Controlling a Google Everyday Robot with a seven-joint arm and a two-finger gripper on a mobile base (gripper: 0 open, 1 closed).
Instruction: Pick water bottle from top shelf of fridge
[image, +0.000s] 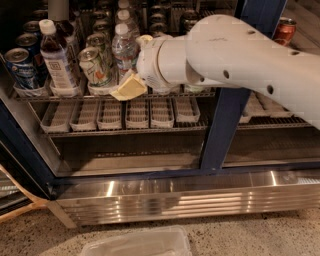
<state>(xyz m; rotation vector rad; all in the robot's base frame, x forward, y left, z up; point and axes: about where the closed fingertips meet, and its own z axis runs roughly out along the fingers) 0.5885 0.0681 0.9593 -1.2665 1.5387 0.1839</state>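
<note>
The water bottle (123, 49), clear with a white cap, stands at the front of a lane on the top shelf (65, 96) of the fridge (220, 125). My gripper (137, 63) is at the bottle's right side, at its height. The fingers are spread, with one cream fingertip (145, 39) up near the bottle's shoulder and the other (129, 88) down by its base. They do not clamp the bottle. The white arm reaches in from the right and hides the lanes behind it.
A white-capped bottle of dark purple liquid (55, 56), a green-and-white can (95, 66) and a blue can (20, 67) stand left of the bottle. The lower rack (125, 114) holds bare trays. A red can (284, 30) is right of the post. A clear tub (135, 242) lies on the floor.
</note>
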